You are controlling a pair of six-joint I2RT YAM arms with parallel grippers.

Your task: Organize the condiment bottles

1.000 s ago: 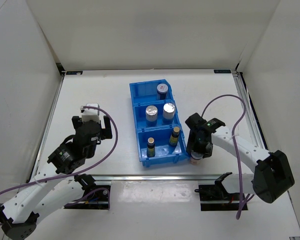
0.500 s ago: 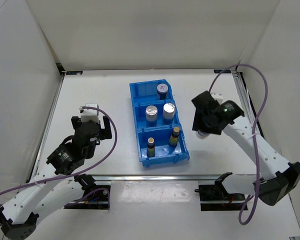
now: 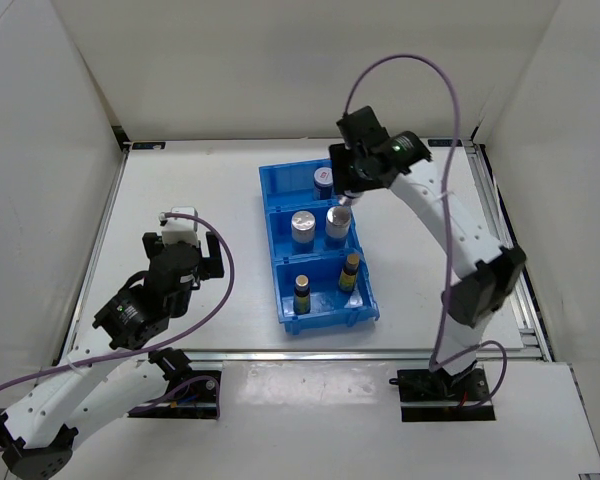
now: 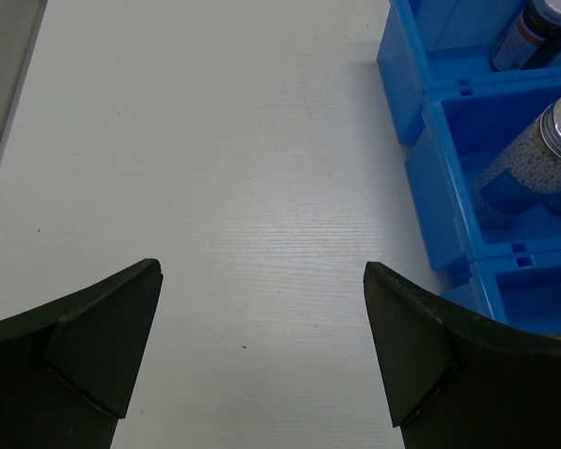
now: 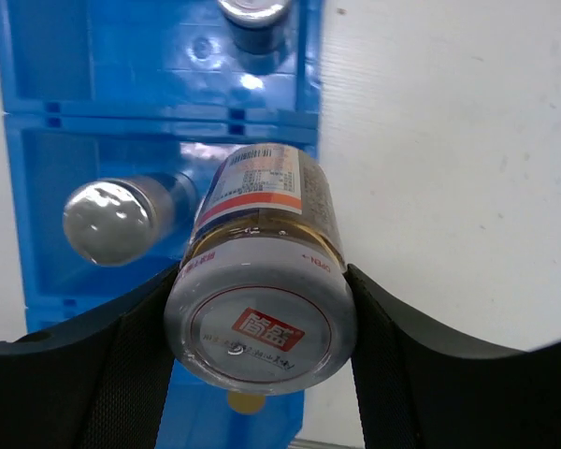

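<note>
Top external view: the right arm reaches out over the far half of the blue bin [image 3: 270,210]. Its right gripper [image 3: 346,196] hangs above the wall between the far and middle compartments, on the bin's right side.

In the right wrist view, the fingers [image 5: 122,355] are closed on either side of a short held jar [image 5: 257,215], just under its silver lid with the red mark. The lid faces the camera and the base points down at the bin, so the jar's long axis runs along the fingers, close to upright.

Below the jar is mostly the middle compartment, where two silver-topped cylinders [image 3: 302,227] stand. One silver top shows just to the jar's left in the wrist view.

The matching twin jar [image 3: 323,180] stands alone in the far compartment. From the held jar it lies a little farther from the arm bases and slightly to the left, beyond the divider. That short offset looks like what the placing move depends on.

Two dark bottles [image 3: 302,293] stand in the near compartment.

The left gripper [image 4: 262,271] is spread wide and holds nothing. It sits over the bare table [image 4: 215,140], left of the bin and well apart from the far compartment. The right arm is much the nearer.
</note>
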